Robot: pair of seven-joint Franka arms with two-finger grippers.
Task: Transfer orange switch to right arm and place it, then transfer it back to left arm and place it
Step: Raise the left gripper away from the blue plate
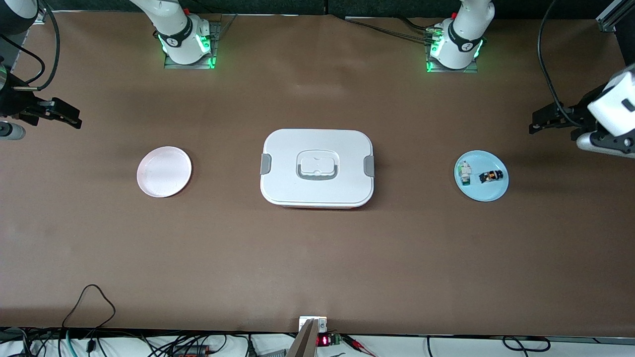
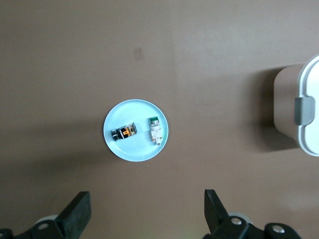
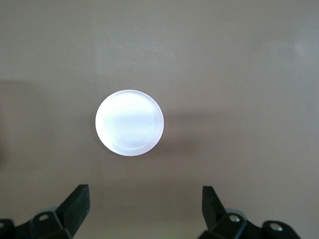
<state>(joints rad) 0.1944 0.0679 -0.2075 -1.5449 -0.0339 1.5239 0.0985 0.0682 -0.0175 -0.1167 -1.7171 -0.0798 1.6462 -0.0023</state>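
The orange switch (image 1: 491, 176) lies on its side on a light blue plate (image 1: 483, 193) toward the left arm's end of the table. In the left wrist view, the switch (image 2: 124, 132) shows its black body and orange band. The white box (image 1: 317, 168) stands shut at the table's middle, with grey latches and a lid handle. My left gripper (image 1: 534, 123) hangs open and empty over bare table beside the blue plate. My right gripper (image 1: 75, 118) hangs open and empty over the table at the right arm's end.
A small white-and-green part (image 1: 465, 173) shares the blue plate with the switch. An empty pale pink plate (image 1: 164, 171) sits toward the right arm's end, also in the right wrist view (image 3: 129, 122). Cables run along the table's near edge.
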